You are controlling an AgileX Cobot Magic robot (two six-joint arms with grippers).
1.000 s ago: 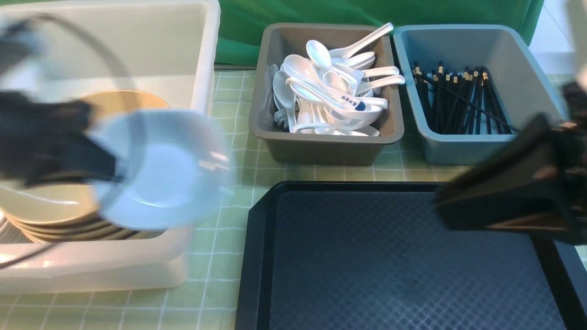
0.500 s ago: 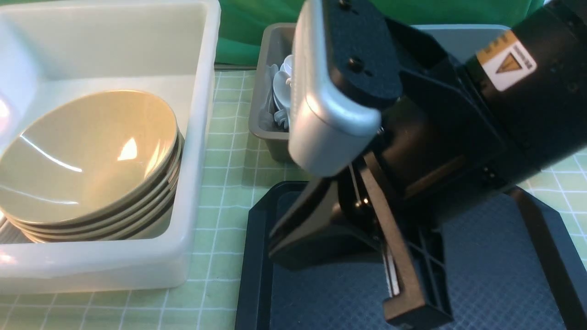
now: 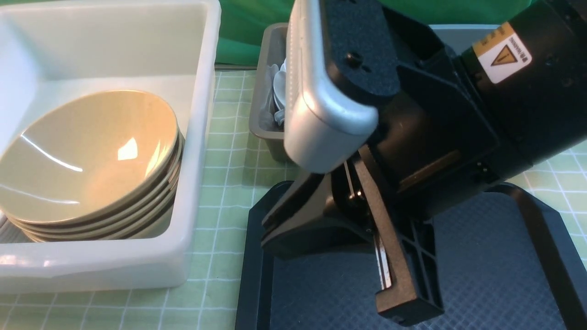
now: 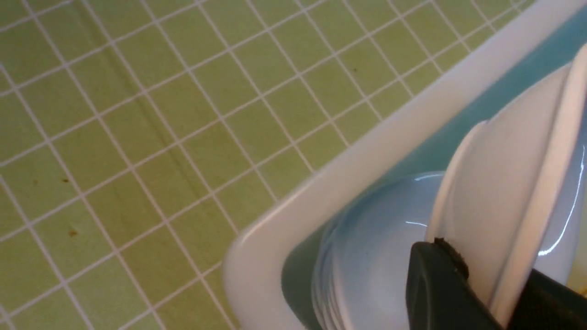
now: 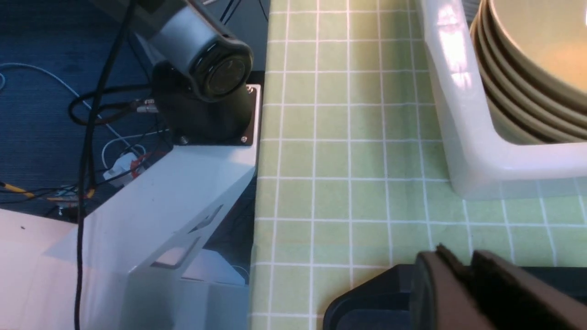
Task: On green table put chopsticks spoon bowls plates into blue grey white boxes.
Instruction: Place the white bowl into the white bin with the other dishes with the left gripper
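Pinching a tilted plate (image 4: 500, 201) by its rim above the stack (image 4: 367, 256) in the corner of the white box (image 4: 348, 169), we risk our left gripper (image 4: 490, 293) dropping it askew; our right gripper (image 5: 461, 266), beside the box, hangs nearly closed, empty.

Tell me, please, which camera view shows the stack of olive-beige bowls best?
The front view: the bowls sit nearly whole, stacked inside the white box. The right wrist view catches only their stacked rims at one corner; the left wrist view shows white plates instead.
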